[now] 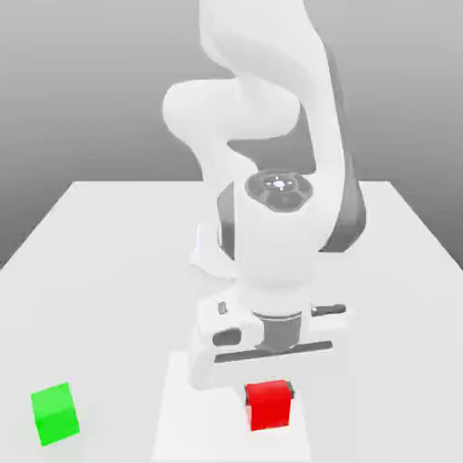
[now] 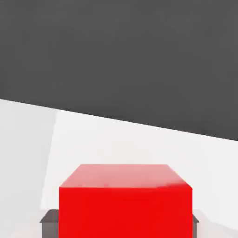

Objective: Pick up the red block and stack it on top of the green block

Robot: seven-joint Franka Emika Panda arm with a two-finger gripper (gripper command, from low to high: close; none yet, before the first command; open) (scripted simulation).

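The red block (image 1: 269,407) sits on the white table (image 1: 108,271) near its front edge, directly under the arm's hand. My gripper (image 1: 269,396) is down over it, shut on the red block, with a dark fingertip (image 1: 291,391) showing at the block's side. In the hand view the red block (image 2: 125,200) is close up, with dark finger pads (image 2: 49,217) pressed against its two sides. The green block (image 1: 54,412) stands on the table far off toward the exterior view's left, apart from the arm.
The white arm (image 1: 271,181) rises behind the hand and hides the middle of the table. A lighter square patch (image 1: 181,416) marks the tabletop under the red block. Open tabletop lies between the two blocks.
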